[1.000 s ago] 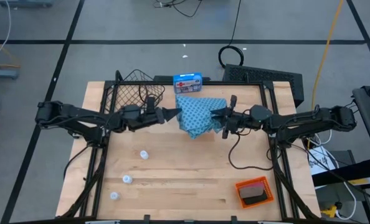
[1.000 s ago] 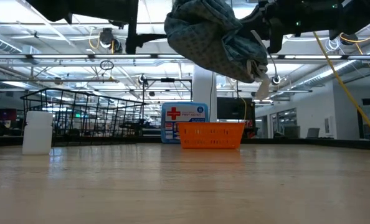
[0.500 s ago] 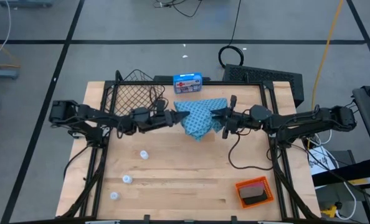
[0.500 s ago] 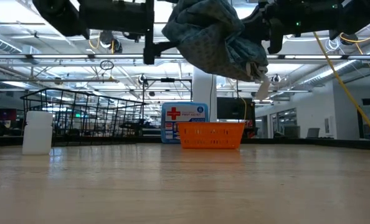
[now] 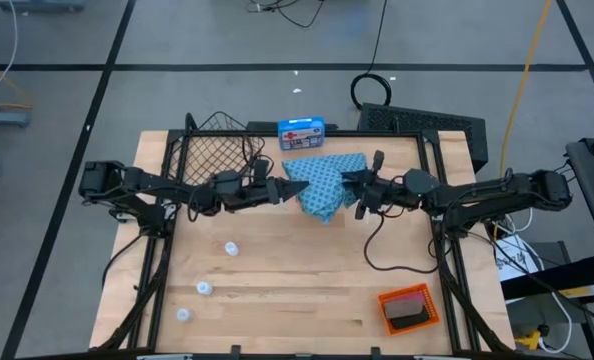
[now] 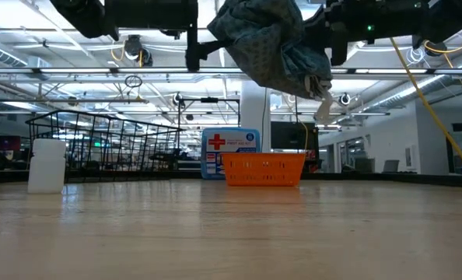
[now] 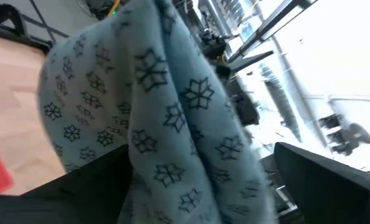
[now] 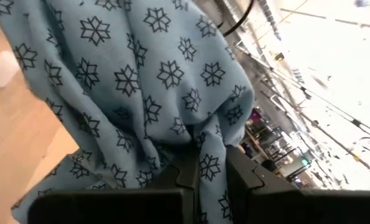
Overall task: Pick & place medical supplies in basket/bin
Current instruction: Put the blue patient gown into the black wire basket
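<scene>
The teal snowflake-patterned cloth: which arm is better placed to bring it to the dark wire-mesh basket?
Probably the left. The right gripper holds the teal snowflake-patterned cloth aloft, shut on it. The left gripper is open at the cloth's other edge, on the side of the dark wire-mesh basket.

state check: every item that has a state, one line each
cloth: lifted off the table, hanging bunched, pinched by right gripper
right gripper: shut on the cloth
left gripper: open, at the cloth's other edge, cloth between its fingers
wire basket: upright, back left of table, contents not discernible
orange tray: upright, front right, holds dark and pink items
three white vials: standing loose on the table
</scene>
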You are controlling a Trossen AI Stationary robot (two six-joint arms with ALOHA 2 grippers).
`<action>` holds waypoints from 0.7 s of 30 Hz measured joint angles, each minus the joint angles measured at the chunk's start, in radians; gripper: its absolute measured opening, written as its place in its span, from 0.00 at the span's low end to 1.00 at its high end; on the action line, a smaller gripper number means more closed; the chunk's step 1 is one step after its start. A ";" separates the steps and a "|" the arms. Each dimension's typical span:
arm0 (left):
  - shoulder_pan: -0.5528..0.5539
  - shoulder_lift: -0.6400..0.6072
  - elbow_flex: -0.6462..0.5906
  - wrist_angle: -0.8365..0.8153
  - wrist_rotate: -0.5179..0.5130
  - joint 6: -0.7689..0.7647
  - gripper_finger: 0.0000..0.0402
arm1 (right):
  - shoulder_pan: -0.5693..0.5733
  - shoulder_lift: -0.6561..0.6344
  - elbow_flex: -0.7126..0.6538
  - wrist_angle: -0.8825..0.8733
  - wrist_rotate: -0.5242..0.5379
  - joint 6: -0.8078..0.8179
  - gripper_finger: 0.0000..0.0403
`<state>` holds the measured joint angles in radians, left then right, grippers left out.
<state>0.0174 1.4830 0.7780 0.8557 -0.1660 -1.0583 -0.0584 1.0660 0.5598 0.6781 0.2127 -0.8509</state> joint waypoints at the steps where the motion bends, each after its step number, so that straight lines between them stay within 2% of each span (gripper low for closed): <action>1: 0.000 0.000 0.000 -0.011 -0.003 0.010 0.98 | 0.003 0.000 0.000 0.011 0.000 0.000 0.05; 7: 0.000 0.000 0.000 -0.050 -0.037 0.007 0.98 | 0.029 0.000 0.000 0.048 0.002 -0.017 0.05; 13: 0.001 0.000 0.000 -0.024 -0.047 -0.039 0.98 | 0.028 0.014 0.000 0.054 0.123 -0.077 0.05; 19: 0.001 0.000 0.000 -0.030 -0.058 -0.036 0.98 | 0.028 0.036 0.000 0.055 0.130 -0.086 0.05; 21: 0.002 0.000 0.000 -0.032 -0.093 -0.028 0.98 | 0.028 0.050 -0.001 0.066 0.134 -0.093 0.05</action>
<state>0.0193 1.4830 0.7780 0.8240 -0.2585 -1.0859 -0.0307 1.1164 0.5591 0.7436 0.3463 -0.9442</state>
